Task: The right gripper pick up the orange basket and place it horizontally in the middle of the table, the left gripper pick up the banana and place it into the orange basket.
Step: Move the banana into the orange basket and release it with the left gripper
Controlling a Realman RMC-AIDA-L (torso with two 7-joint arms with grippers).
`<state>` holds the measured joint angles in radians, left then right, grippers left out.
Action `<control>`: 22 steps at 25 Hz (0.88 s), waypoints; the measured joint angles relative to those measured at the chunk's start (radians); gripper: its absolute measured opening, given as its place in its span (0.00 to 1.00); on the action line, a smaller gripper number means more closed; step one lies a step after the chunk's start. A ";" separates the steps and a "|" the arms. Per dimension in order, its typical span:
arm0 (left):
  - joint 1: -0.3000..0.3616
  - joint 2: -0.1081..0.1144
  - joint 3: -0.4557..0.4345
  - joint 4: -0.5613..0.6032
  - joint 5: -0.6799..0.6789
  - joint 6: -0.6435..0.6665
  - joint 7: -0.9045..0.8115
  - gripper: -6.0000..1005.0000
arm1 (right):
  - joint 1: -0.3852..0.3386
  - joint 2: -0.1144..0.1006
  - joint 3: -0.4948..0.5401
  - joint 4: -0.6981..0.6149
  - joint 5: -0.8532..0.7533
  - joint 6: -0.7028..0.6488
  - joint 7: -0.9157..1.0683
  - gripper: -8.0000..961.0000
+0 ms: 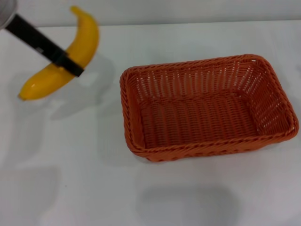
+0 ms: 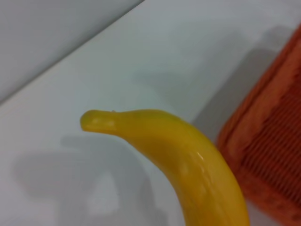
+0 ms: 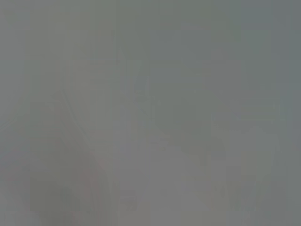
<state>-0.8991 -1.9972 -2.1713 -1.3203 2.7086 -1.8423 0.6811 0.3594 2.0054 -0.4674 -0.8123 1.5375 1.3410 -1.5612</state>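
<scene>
Head view: banana [image 1: 70,56] clamped in left tool [image 1: 70,66], beside orange basket [image 1: 207,108].

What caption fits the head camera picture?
Left gripper lifts the banana above the table, beside the empty orange basket.

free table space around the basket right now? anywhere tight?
The table is bare in front of the orange basket and to its left, below the banana held by the left gripper. A bare strip runs behind the basket. Tight: the basket's right rim sits at the view's edge. Basket interior is empty.
</scene>
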 joint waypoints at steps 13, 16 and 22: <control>-0.287 -0.077 0.260 0.176 -0.085 0.138 0.017 0.55 | 0.029 0.004 -0.006 0.005 0.026 0.021 -0.059 0.91; -0.320 -0.078 0.303 0.241 -0.126 0.179 0.013 0.56 | 0.029 0.004 -0.007 0.010 0.047 0.023 -0.088 0.91; -0.346 -0.082 0.364 0.310 -0.194 0.235 -0.001 0.57 | 0.024 0.004 -0.005 0.013 0.063 0.024 -0.117 0.91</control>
<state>-1.2456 -2.0789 -1.8069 -1.0105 2.5149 -1.6076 0.6802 0.3831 2.0097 -0.4719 -0.7991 1.6003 1.3651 -1.6784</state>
